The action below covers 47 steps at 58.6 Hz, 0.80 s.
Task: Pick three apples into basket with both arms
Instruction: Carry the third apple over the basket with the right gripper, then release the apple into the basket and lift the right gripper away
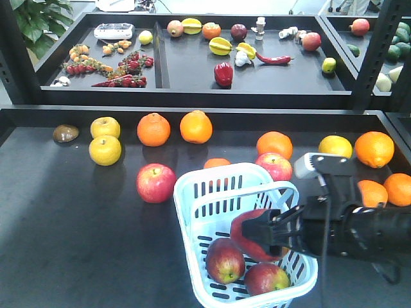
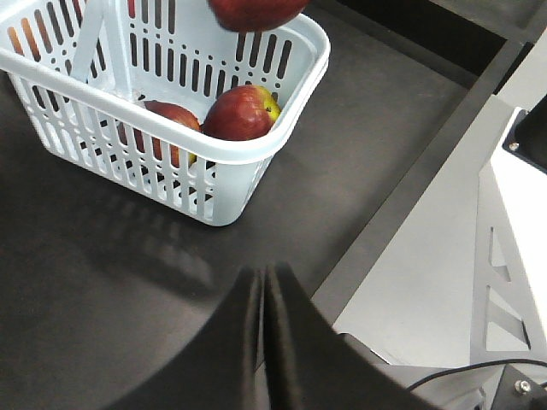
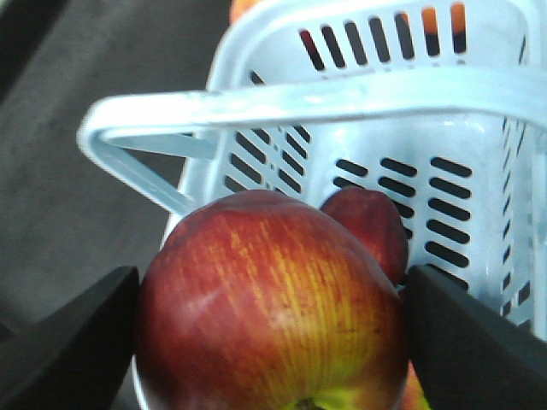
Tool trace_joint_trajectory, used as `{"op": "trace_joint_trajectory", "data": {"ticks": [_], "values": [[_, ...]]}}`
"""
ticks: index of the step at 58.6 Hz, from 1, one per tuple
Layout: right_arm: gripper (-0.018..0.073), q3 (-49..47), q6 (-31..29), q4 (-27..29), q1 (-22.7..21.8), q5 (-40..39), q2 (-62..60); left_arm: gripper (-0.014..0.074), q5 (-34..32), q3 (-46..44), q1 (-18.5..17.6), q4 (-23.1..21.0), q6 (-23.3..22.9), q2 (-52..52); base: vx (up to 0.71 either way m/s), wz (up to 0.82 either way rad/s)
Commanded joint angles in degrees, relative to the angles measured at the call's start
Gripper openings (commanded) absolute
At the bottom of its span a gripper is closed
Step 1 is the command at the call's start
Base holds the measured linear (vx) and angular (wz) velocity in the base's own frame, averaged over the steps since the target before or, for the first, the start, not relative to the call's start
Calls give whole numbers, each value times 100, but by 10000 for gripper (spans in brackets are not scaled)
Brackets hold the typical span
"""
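My right gripper (image 1: 262, 239) is shut on a dark red apple (image 1: 243, 232) and holds it above the pale blue basket (image 1: 218, 171). In the right wrist view this apple (image 3: 273, 307) fills the gap between the two black fingers (image 3: 85, 342), over the basket's inside. Two more apples (image 1: 225, 260) (image 1: 266, 278) lie on the basket floor. The left wrist view shows them (image 2: 239, 111) (image 2: 167, 115) behind the basket wall (image 2: 171, 149), with the held apple (image 2: 256, 10) at the top edge. My left gripper (image 2: 265, 275) is shut and empty, low over the table beside the basket.
Two other red apples (image 1: 155, 183) (image 1: 274, 165) sit on the black table beside the basket. Oranges (image 1: 154, 129) (image 1: 196, 126) (image 1: 374, 149) and yellow fruits (image 1: 104, 150) lie behind. A raised shelf (image 1: 192, 96) with mixed produce stands at the back. The table's front edge (image 2: 402, 196) runs beside my left gripper.
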Motion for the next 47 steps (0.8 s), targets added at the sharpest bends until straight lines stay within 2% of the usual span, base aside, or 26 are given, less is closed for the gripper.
{"op": "trace_joint_trajectory", "data": {"ticks": [1, 5, 8, 14, 20, 24, 28, 39, 47], "values": [[668, -177, -112, 150, 25, -237, 39, -6, -269, -136, -14, -241, -61, -1, 0, 0], [729, -177, -280, 150, 25, -252, 55, -6, -269, -136, -14, -241, -61, -1, 0, 0], [728, -177, -387, 150, 25, -203, 37, -6, -269, -136, -14, -241, -61, -1, 0, 0], [714, -185, -510, 150, 17, -133, -28, -6, -269, -136, -14, -241, -61, -1, 0, 0], [652, -185, -557, 150, 17, -11, -243, -6, -269, -136, -14, -241, -61, -1, 0, 0], [566, -185, -620, 101, 4, 106, -440, -6, -269, -136, -14, -241, -61, -1, 0, 0], [443, -185, -620, -58, 4, 237, -672, -6, -269, -136, -14, -241, -61, -1, 0, 0], [-17, -167, -492, -746, 4, 609, -1393, -6, -268, -136, -14, -235, -61, -1, 0, 0], [-8, -167, -167, -1117, 4, 1003, -2029, -6, -268, -136, -14, -235, -61, -1, 0, 0]]}}
